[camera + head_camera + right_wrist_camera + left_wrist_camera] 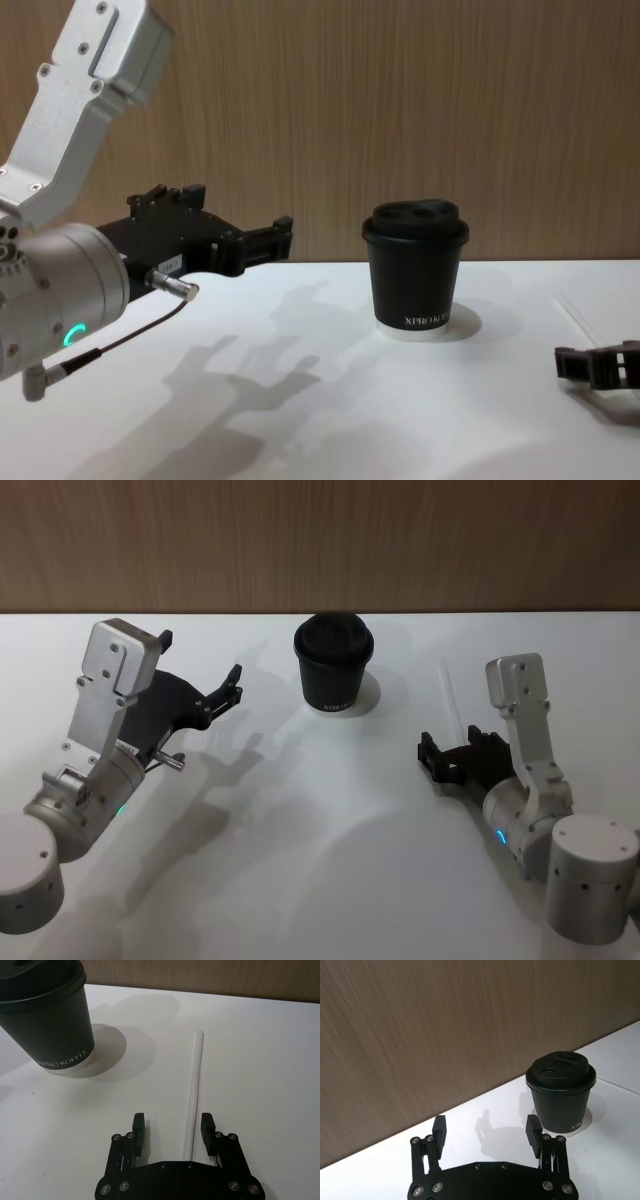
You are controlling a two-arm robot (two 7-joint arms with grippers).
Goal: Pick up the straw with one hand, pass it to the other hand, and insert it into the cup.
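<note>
Long thin white straw (194,1085) flat on white table (300,820), at 3 o'clock of small black lidded paper cup (334,670), apart. R claw (173,1119) low, open, straddling straw's near end. L claw (486,1122) open, hovers at cup's 9 o'clock. Straw prob. light, thin-walled, rolls, crushes easy: pinch gently nr end, leave length for handover.

Matt paper cup (335,675), smooth white table (300,840), wood-grain wall (320,540)
</note>
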